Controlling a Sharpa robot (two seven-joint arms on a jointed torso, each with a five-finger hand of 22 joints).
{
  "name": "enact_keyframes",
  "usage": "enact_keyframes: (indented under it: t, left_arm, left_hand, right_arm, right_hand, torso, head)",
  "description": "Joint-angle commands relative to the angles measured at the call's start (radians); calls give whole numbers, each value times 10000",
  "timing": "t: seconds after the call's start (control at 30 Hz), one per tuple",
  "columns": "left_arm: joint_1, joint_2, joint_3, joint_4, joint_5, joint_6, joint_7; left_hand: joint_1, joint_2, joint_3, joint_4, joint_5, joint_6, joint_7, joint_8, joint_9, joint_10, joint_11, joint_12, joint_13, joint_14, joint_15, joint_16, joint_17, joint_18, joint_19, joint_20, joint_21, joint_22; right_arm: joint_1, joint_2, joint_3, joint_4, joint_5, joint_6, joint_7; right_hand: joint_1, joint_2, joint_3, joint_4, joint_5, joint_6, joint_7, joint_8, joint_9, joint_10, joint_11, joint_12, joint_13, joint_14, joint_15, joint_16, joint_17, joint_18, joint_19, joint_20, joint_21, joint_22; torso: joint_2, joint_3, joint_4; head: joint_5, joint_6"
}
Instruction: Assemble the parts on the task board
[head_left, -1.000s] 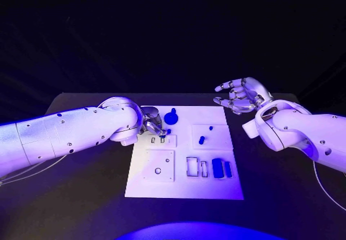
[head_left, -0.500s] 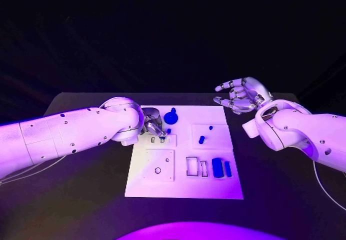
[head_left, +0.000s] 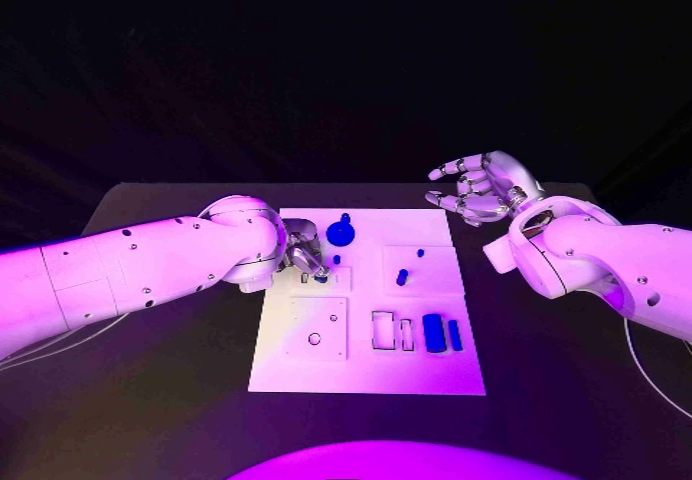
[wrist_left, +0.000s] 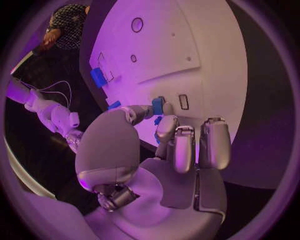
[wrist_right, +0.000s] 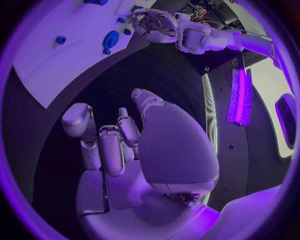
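Black table (head_left: 173, 330) carries white task board (head_left: 368, 370); left hand (head_left: 306, 252) fingers pinch blue part (wrist_left: 157, 106); right hand (head_left: 483, 188) fingers spread

The left hand (head_left: 306, 252) crowds the task board's (head_left: 368, 375) far-left corner; its near edge lies open.

The white task board (head_left: 368, 370) is being carried flat in the middle of the black desk (head_left: 173, 400), with dark desk surface being left bare on every side.

Purple wash, dark surround; wrist views fisheye-bent at rim.
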Motion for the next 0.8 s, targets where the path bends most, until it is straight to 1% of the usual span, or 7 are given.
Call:
enact_keyframes:
  t: [0.03, 0.3, 0.4, 0.67, 0.8]
  left_arm:
    - [-20, 7, -3, -16, -175, 272, -19]
    - [-29, 11, -3, -21, -295, 8, 3]
    - [-29, 9, -3, -18, -315, -16, 5]
    - [-41, 32, -4, -5, -335, 58, -1]
    - [-58, 55, -5, 2, -338, 170, -12]
  left_hand:
    - [-64, 47, 1882, -1931, 63, 283, -174, 65, 354, 87, -28, 77, 35, 1038, -62, 37, 2633, -174, 100, -13, 36, 21]
    - [-104, 60, 1882, -1947, 111, 323, -201, 103, 391, 142, -52, 137, 107, 1038, -80, 37, 2633, -187, 139, -27, 62, 89]
    - [-109, 62, 1884, -1951, 121, 327, -205, 108, 397, 154, -55, 152, 125, 1038, -83, 37, 2633, -189, 144, -30, 66, 98]
    - [-113, 61, 1886, -1955, 131, 330, -208, 113, 401, 157, -58, 154, 126, 1038, -85, 37, 2633, -190, 147, -32, 68, 103]
    - [-154, 57, 1901, -1980, 224, 340, -224, 139, 436, 171, -74, 164, 135, 1038, -101, 37, 2633, -193, 160, -47, 74, 119]
  right_arm:
    - [-6, 1, 4, -5, -17, 52, 75]
    - [-10, 10, 4, -5, -17, 56, 80]
    - [-11, 7, 4, -3, -17, 58, 79]
    - [-19, 24, 4, -11, -17, 71, 85]
    - [-22, 30, 4, -13, -15, 77, 87]
  right_hand:
    - [30, 23, 54, -19, 39, -51, -4, 46, 10, -68, 5, -67, -9, 508, -12, -43, 843, 191, -77, 6, -69, -9]
    - [31, 16, 78, -16, 73, -64, -5, 62, 15, -64, 4, -64, -11, 503, -14, -59, 826, 192, -78, 3, -89, -18]
    - [31, 16, 78, -16, 73, -64, -5, 62, 15, -64, 4, -64, -11, 503, -14, -59, 826, 192, -78, 3, -89, -18]
    - [30, 19, 95, -12, 108, -68, -6, 73, 19, -67, 4, -68, -20, 503, -16, -63, 823, 191, -72, 1, -90, -15]
    - [30, 19, 95, -12, 108, -68, -6, 73, 19, -67, 4, -68, -20, 503, -16, -63, 823, 191, -72, 1, -90, -15]
  torso:
    - [-7, 7, 4]
    - [-8, 7, 0]
    - [-8, 15, 0]
    - [0, 13, 6]
    - [-1, 10, 8]
  head:
    - [-9, -26]
    - [-7, -38]
    - [-3, -41]
    - [-16, -67]
    - [-34, -81]
